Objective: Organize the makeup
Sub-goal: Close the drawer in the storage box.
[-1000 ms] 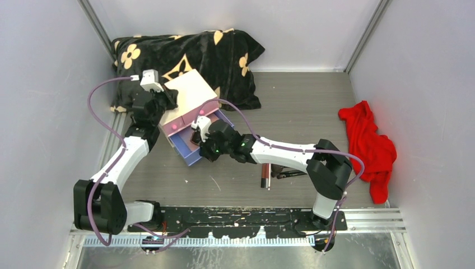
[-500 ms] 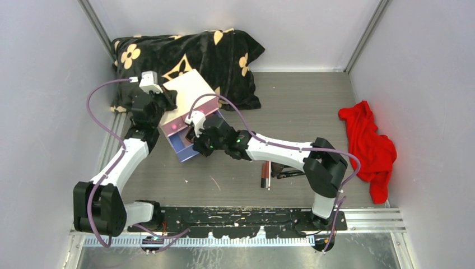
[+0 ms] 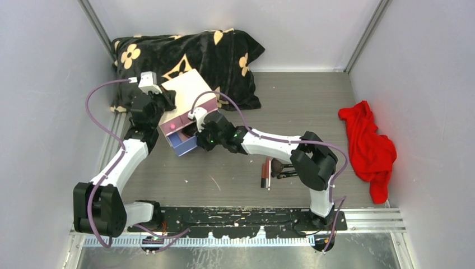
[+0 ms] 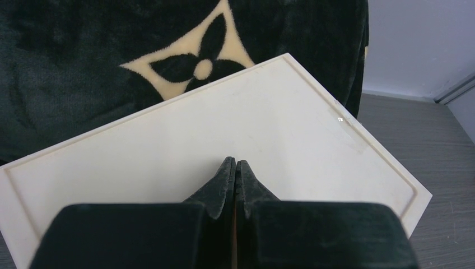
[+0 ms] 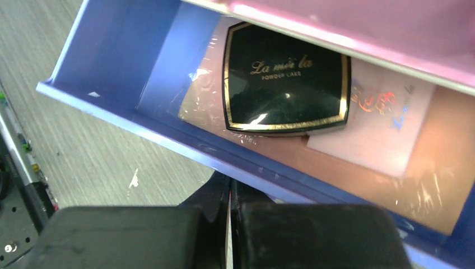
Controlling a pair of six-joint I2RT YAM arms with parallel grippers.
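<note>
The blue drawer point(image 3: 182, 143) of the white chest point(image 3: 189, 89) stands partly open. In the right wrist view it holds a black compact point(image 5: 283, 84) lying on a flat iridescent pink palette point(image 5: 372, 123). My right gripper point(image 3: 198, 136) is shut and empty, its tips point(image 5: 229, 182) against the drawer's blue front wall point(image 5: 168, 131). My left gripper point(image 3: 166, 104) is shut and empty, its tips point(image 4: 235, 163) resting on the chest's white top point(image 4: 269, 112). Two slim tubes point(image 3: 266, 172) and a black-handled brush point(image 3: 287, 171) lie on the table under the right arm.
A black pillow with cream flowers point(image 3: 185, 53) lies behind the chest and also shows in the left wrist view point(image 4: 84, 61). A red cloth point(image 3: 369, 148) lies at the right wall. The pink drawer front point(image 3: 178, 124) sits above the blue one.
My right gripper has moved up and left, pushing the blue drawer further into the chest. The left gripper has stayed on the chest top.
</note>
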